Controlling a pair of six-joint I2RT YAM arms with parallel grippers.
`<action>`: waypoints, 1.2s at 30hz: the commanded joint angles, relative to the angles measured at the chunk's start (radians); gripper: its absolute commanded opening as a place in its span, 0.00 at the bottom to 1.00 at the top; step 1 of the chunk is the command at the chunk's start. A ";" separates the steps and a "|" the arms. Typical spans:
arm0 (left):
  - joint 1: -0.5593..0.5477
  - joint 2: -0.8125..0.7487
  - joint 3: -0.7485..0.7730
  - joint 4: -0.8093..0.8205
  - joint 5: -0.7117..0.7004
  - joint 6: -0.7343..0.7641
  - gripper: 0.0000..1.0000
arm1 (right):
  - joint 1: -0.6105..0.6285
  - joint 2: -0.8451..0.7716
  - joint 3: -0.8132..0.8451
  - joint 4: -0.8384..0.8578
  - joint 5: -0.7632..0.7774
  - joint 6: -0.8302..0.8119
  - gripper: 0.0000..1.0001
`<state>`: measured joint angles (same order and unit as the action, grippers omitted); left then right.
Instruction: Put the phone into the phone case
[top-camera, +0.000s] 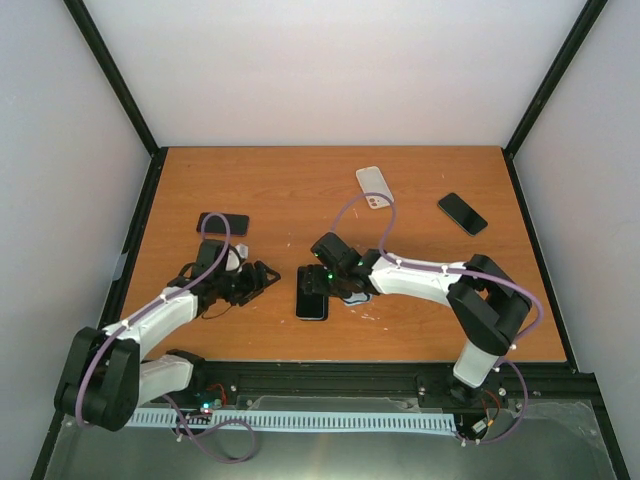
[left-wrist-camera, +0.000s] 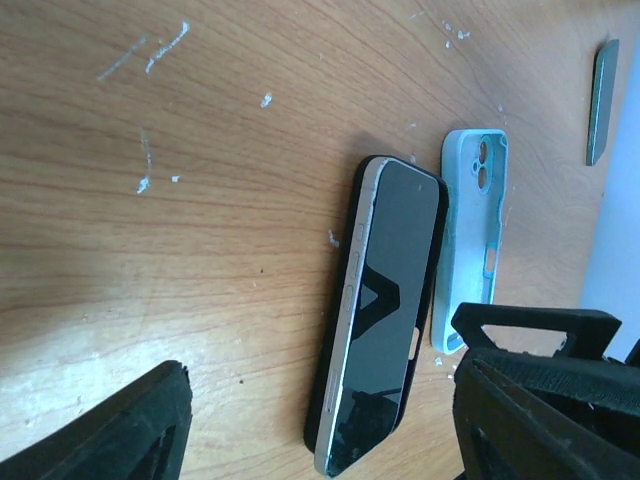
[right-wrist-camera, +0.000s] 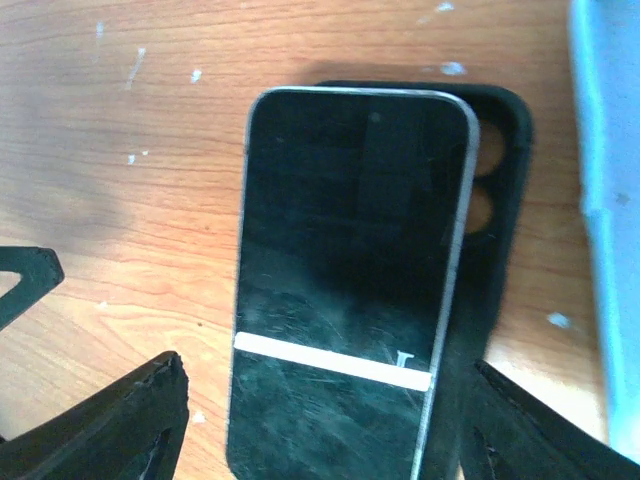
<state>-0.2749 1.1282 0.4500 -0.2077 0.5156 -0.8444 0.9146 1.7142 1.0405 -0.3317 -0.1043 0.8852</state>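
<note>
Wooden table (top-camera: 300, 190): right gripper (right-wrist-camera: 325, 420) jaws apart, straddling phone (right-wrist-camera: 350, 280), which lies skewed atop black phone case (right-wrist-camera: 497, 200). Left gripper (top-camera: 265, 277) spread wide at phone's 9 o'clock; blue case (left-wrist-camera: 470, 240) at 3 o'clock.

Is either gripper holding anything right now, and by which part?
Nothing is held. The left gripper and right gripper are open; the phone lies askew on the black case.
</note>
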 joint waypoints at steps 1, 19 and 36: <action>0.004 0.057 0.030 0.091 0.059 0.033 0.69 | -0.010 -0.044 -0.051 0.007 0.061 -0.017 0.66; -0.123 0.253 0.051 0.254 0.100 0.008 0.31 | -0.043 -0.055 -0.218 0.208 0.019 0.018 0.43; -0.141 0.351 0.025 0.363 0.139 0.001 0.15 | -0.045 -0.074 -0.322 0.500 -0.068 0.039 0.41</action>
<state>-0.4107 1.4609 0.4686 0.0952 0.6395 -0.8444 0.8738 1.6695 0.7361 0.0593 -0.1509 0.9100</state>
